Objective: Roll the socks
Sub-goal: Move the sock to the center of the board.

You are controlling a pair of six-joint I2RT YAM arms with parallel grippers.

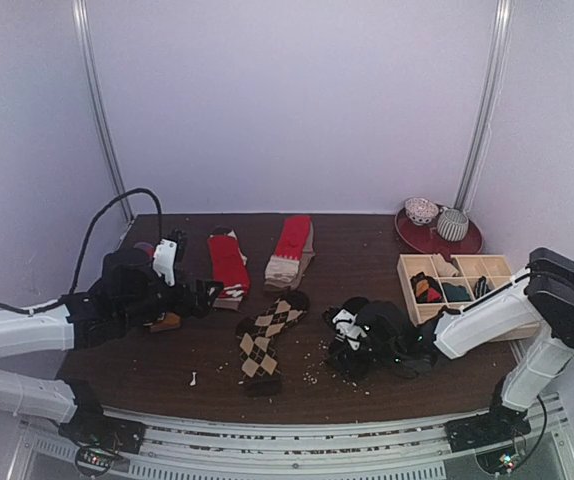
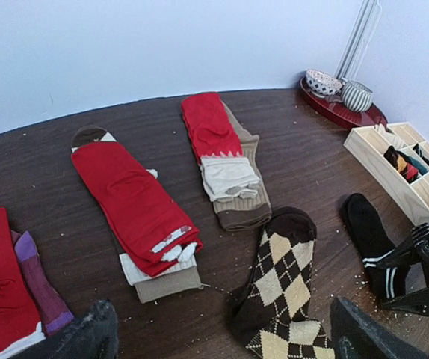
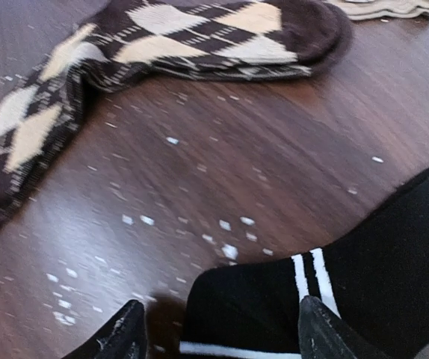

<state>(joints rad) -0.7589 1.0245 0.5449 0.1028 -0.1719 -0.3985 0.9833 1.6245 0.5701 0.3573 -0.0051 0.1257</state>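
Dark wooden table [image 1: 367, 240], dusted with pale specks [image 3: 229, 250], thickest toward the near edge. Carries five flat sock pairs, left to right: red-and-purple socks [image 2: 5, 284] at the far left, red socks with tan cuffs [image 2: 132, 202], red socks with white cuffs [image 2: 218, 149] on a beige layer, brown-and-beige argyle socks [image 2: 282, 284] nearer the front, black white-striped socks [image 2: 370, 235] just right of those. Also bears, at the right, a pale wooden grid tray [image 2: 383, 176] and, behind it in the far corner, a dark red plate [image 1: 432, 243].

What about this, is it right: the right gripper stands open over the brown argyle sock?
No. The right gripper stands open over the black sock with white stripes, not the brown argyle sock, which lies apart; the right wrist view shows it.
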